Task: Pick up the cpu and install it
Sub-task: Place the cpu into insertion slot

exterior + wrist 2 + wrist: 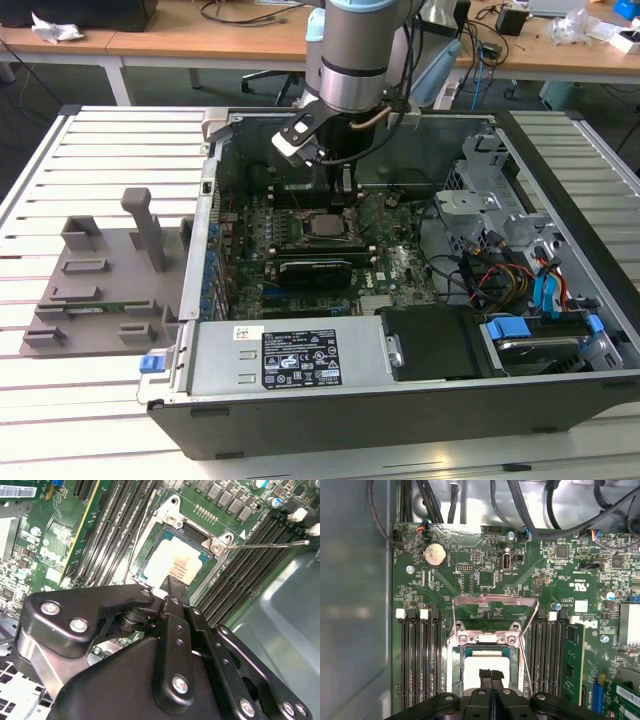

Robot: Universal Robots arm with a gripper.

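The cpu [474, 664], lying flat in the open socket [485, 639], is judged light, stiff, fragile and best gripped by its edges; the end effector [491, 674] is pressed together just over it.

Arm [355, 60] above cpu [326, 225] in open case [400, 410]

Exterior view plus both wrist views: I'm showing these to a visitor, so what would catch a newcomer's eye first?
The open computer case on the slatted table, with the arm reaching down into it. In both wrist views, the pale cpu lying in its socket on the green motherboard, the black hand poised right over it, fingers together.
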